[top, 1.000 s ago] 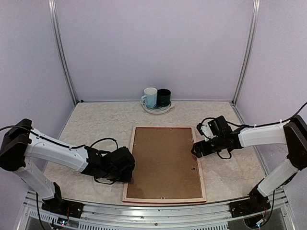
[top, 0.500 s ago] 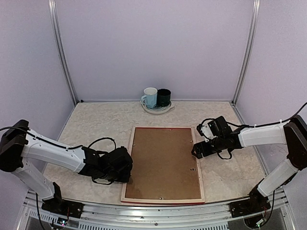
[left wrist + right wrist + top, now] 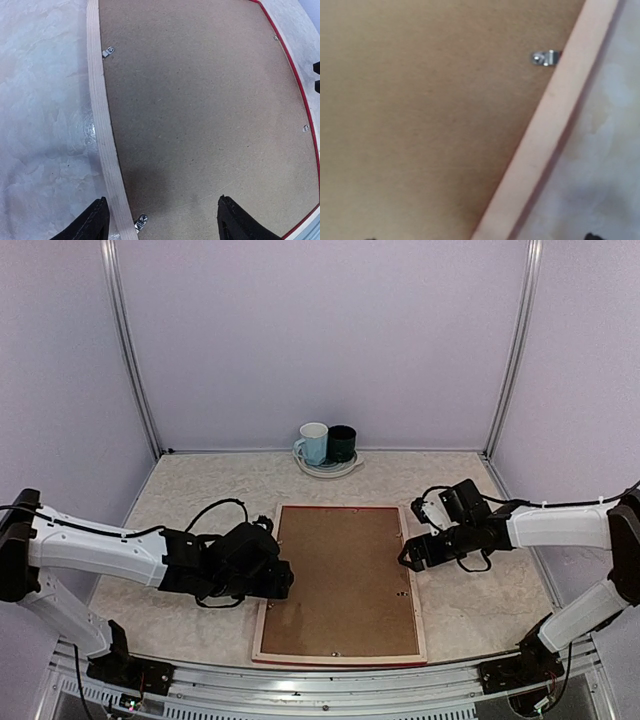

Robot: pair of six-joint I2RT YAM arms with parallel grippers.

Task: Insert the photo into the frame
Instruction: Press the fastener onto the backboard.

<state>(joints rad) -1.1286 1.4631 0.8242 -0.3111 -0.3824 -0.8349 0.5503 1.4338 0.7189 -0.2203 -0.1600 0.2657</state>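
Observation:
The frame (image 3: 340,659) lies face down at the table's middle, its pale wood back up and a thin red edge showing. A brown backing board (image 3: 345,580) fills it, so the photo is hidden. My left gripper (image 3: 283,578) hovers open over the frame's left rail (image 3: 100,100) and the board (image 3: 200,100), its jaws (image 3: 162,198) wide apart with nothing between them. A small metal tab (image 3: 140,221) sits just ahead of the left finger. My right gripper (image 3: 408,558) is at the frame's right rail (image 3: 555,125), open (image 3: 479,237), with only its fingertips showing at the bottom of the right wrist view.
A white mug (image 3: 313,443) and a dark mug (image 3: 342,443) stand on a plate (image 3: 327,469) at the back wall. Another metal tab (image 3: 544,58) holds the board at the right rail. Metal posts and lilac walls enclose the table.
My left gripper has lifted up off the frame's left rail, and its jaws have spread open. The right arm has hardly moved.

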